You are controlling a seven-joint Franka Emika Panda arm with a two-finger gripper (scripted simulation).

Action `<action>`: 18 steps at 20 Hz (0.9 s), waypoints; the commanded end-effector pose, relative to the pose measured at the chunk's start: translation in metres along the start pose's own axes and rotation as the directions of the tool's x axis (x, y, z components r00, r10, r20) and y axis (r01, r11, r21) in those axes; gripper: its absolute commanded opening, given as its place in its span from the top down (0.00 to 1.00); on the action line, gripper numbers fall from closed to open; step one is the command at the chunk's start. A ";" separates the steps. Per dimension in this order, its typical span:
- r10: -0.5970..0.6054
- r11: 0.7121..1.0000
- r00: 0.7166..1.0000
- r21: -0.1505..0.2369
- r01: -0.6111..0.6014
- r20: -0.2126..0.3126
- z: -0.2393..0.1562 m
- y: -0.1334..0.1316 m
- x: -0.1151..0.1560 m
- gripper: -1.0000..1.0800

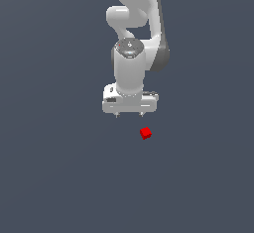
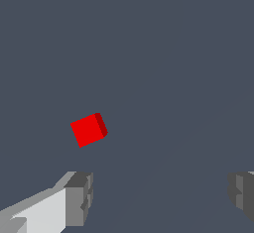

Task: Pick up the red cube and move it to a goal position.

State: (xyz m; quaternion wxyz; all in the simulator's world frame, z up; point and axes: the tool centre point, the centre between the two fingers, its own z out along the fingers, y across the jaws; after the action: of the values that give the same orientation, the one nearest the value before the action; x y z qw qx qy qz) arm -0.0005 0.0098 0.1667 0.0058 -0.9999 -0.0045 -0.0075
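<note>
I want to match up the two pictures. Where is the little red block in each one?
Exterior view: the red cube lies on the grey floor, just below the white gripper and toward the exterior view's right.
Wrist view: the cube lies ahead of the fingertips, untouched.
Shared landmark: the open gripper.

The white arm (image 1: 133, 53) is reaching downward, wrist vertical; the gripper (image 1: 129, 114) is pointing down, fingers (image 2: 79, 197) spread wide, holding nothing.
</note>
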 end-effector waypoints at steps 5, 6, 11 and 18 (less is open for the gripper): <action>-0.013 1.000 1.000 0.000 0.013 0.001 0.005 -0.003 0.001 0.04; -0.020 1.000 1.000 0.000 0.020 0.001 0.008 -0.004 0.001 0.04; -0.080 0.997 0.997 0.000 0.080 0.003 0.030 -0.017 0.004 0.04; -0.224 0.975 0.975 0.000 0.224 0.010 0.085 -0.047 0.008 0.04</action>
State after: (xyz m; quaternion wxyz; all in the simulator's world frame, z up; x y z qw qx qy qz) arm 0.0081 0.0502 0.0953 0.0043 -0.9950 -0.0997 -0.0042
